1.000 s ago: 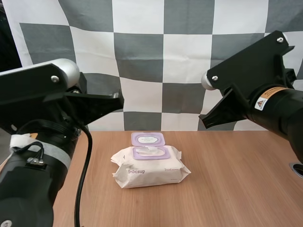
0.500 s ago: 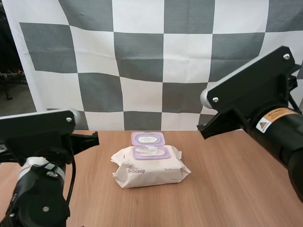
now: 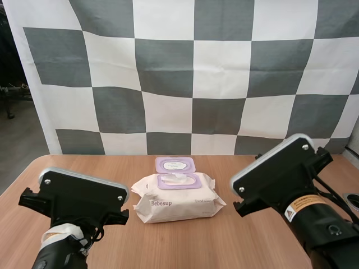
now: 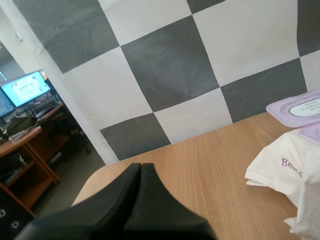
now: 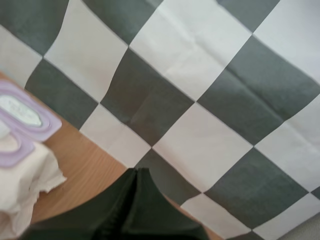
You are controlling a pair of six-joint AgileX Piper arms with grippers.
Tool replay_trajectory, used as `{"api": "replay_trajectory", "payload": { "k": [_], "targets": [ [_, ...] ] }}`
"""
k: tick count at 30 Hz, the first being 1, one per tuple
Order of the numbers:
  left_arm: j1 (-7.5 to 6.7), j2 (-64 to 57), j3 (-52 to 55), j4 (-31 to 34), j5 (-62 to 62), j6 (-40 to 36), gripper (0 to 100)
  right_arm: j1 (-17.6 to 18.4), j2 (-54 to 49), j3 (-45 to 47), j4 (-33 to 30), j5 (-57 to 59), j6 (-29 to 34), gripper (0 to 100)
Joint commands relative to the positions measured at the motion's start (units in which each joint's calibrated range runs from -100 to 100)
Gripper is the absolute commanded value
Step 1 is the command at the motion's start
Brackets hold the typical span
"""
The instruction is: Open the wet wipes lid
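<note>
Now logging left hand [image 4: 141,170] and right hand [image 5: 136,175], each pinched together on nothing. Finding wet wipes pack [image 3: 178,197] on bench [image 3: 185,246], forward-right of left hand, forward-left of right hand. Noting lid [image 3: 175,164] already flipped back. Judging pack soft, light, slide-prone; favouring stiff lid lip as hold.

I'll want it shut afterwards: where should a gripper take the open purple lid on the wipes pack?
Probably its free far edge, from above and behind. The lid lies flipped back, hinged along its near edge to the wet wipes pack, so the far rim is the lip to pinch.
</note>
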Motion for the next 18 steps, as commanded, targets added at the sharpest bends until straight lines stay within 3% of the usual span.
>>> {"api": "replay_trajectory", "payload": {
  "k": [1, 6, 13, 18],
  "targets": [
    [-1.05, -0.8, 0.0, 1.5, 2.1, -0.2, 0, -0.6, 0.0, 8.4, -0.3, -6.1, 0.0, 0],
    [-2.28, -0.8, 0.0, 1.5, 10.1, -4.7, 0, -0.9, 0.1, 8.4, 1.9, -9.6, 1.0, 0],
    [-2.5, -0.8, 0.0, 1.5, 11.9, -11.4, 0, -0.9, 0.1, 8.4, 20.7, -11.5, 1.1, 0],
    [-3.29, -0.8, 0.0, 1.5, 12.3, -18.0, 0, -0.9, 0.1, 8.4, 24.1, -6.8, 1.1, 0]
  ]
}}
